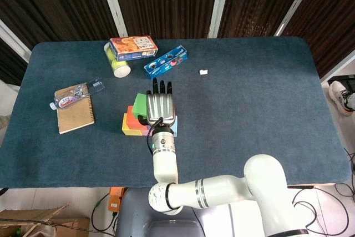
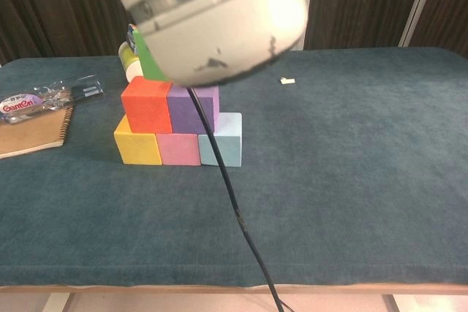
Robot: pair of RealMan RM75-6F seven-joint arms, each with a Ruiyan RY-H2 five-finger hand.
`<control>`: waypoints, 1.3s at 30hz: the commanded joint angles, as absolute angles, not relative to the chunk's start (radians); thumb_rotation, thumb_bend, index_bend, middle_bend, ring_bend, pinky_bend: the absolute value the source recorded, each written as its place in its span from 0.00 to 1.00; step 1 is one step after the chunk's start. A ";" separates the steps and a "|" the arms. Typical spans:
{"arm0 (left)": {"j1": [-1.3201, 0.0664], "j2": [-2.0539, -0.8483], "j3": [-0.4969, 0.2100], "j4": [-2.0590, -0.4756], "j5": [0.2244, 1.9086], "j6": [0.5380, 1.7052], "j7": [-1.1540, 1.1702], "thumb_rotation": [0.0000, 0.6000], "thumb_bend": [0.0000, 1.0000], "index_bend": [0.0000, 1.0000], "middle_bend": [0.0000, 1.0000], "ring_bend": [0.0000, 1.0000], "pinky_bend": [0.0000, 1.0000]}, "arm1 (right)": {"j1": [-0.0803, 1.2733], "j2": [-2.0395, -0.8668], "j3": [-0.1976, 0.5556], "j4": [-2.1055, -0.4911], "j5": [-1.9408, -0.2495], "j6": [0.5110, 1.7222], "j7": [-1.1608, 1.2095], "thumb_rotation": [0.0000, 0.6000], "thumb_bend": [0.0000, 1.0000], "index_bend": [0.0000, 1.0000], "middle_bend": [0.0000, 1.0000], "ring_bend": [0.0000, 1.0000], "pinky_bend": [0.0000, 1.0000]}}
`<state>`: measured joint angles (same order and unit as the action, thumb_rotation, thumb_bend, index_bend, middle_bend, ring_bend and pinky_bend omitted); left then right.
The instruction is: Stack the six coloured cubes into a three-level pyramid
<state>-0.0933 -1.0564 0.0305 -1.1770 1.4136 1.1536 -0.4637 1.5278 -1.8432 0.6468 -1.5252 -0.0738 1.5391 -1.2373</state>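
stack: five cubes (image 2: 178,123) left of frame centre, right hand (image 1: 160,106) over them holding green cube (image 1: 138,102)
upper left: box (image 1: 132,48), blue packet (image 1: 165,61), cup (image 1: 118,66)
far left: notebook (image 1: 75,114), bottle (image 1: 75,95)
right half: open cloth (image 1: 260,115), only a small white scrap (image 1: 203,72)

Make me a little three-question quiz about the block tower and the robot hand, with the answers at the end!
1. True or false: the green cube already sits flat on top of the pyramid.
2. Which cube is on the bottom row? A) yellow cube B) red cube C) purple cube
3. Fill in: the green cube is held by the robot's ____ hand.

Key:
1. False; the hand holds it up over the red and purple cubes.
2. A; yellow lies beside the pink cube and the light blue cube.
3. Right.
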 commanded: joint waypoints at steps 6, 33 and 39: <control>-0.095 -1.053 0.028 -1.185 1.404 1.146 -0.452 0.92 0.06 0.13 0.01 0.00 0.08 | 1.511 -1.826 0.619 -1.547 -0.092 1.501 -1.272 0.70 0.32 0.48 0.00 0.00 0.00; -0.094 -1.058 0.028 -1.173 1.400 1.136 -0.460 0.91 0.06 0.13 0.01 0.00 0.08 | 1.475 -1.831 0.636 -1.522 -0.083 1.447 -1.227 0.71 0.32 0.43 0.00 0.00 0.00; -0.096 -1.060 0.029 -1.170 1.401 1.131 -0.462 0.92 0.06 0.13 0.01 0.00 0.08 | 1.472 -1.835 0.635 -1.510 -0.085 1.427 -1.219 0.71 0.32 0.42 0.00 0.00 0.00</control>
